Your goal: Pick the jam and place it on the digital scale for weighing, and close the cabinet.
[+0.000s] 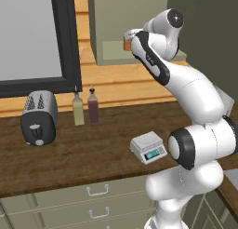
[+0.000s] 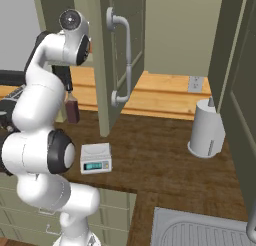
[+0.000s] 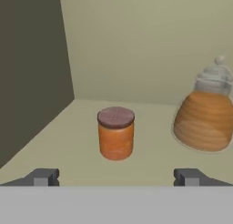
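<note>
We have the arm raised toward the open cabinet (image 1: 139, 28) at the top centre of the left base view, so the hand can look along the shelf. In the hand view, the gripper (image 3: 116, 177) is spread wide, its fingertips (image 3: 43, 176) low at either side and touching nothing; this leaves room to straddle the jar. The jam (image 3: 116, 133) stands upright at frame centre on the pale shelf, apart from the beehive bottle (image 3: 205, 114) at right. It is a squat orange cylinder under a brownish-red lid. The digital scale (image 1: 148, 147) waits on the wooden counter (image 1: 83, 149), lower centre-right of the left base view, plate bare. The cabinet door (image 2: 117, 55) stands open at upper centre of the right base view.
</note>
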Robot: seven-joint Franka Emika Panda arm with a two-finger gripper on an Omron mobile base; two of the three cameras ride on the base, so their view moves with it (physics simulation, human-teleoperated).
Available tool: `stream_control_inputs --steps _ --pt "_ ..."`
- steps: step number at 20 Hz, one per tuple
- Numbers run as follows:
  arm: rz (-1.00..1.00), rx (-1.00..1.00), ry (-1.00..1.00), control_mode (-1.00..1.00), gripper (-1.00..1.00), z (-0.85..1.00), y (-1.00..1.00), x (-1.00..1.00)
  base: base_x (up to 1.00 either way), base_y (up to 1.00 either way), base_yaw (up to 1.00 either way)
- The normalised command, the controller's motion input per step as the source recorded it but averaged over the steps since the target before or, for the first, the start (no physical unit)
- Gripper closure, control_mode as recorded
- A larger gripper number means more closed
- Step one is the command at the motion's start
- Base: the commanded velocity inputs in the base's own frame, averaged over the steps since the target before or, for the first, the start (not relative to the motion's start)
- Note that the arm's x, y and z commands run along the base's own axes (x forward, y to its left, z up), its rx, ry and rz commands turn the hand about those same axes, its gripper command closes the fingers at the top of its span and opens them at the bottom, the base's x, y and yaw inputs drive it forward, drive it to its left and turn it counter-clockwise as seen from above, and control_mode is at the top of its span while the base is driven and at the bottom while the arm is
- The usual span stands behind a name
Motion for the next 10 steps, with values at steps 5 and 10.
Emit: stream_control_inputs --steps 5,10 --pt "0.0 0.0 0.03 -1.0 -1.0 -0.07 0.13 0.38 0.0 0.0 0.0" --pt "0.0 0.0 0.0 -1.0 -1.0 -0.04 0.0 0.22 0.0 0.0 0.0"
